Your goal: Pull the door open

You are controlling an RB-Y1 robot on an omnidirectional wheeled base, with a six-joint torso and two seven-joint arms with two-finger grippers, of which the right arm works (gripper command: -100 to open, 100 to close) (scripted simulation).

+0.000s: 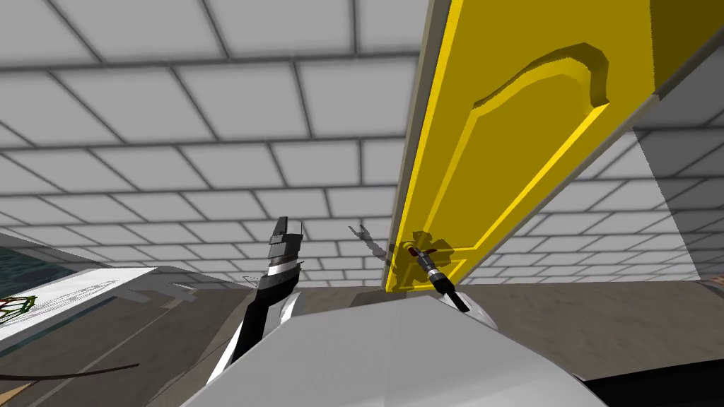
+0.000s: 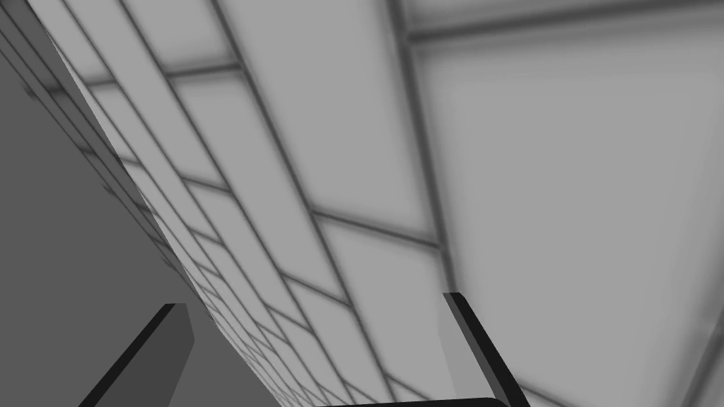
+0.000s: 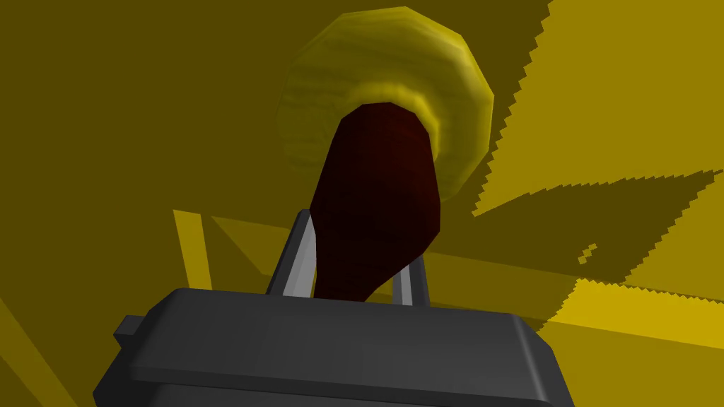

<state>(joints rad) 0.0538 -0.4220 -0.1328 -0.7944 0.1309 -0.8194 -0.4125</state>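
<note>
Yellow door (image 1: 523, 141) with dark red handle (image 3: 378, 198): condition as found.
You have a yellow leaf with an arch-topped inset panel, a grey frame around it. The handle, a stubby dark red lever, springs from a round yellow rose (image 3: 396, 63) near one edge of the leaf and is pinched between the right pincer (image 3: 355, 272) fingers.

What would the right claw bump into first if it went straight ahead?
The right claw is shut on the red handle. Straight on, it would probably hit the round yellow plate on the door.
</note>
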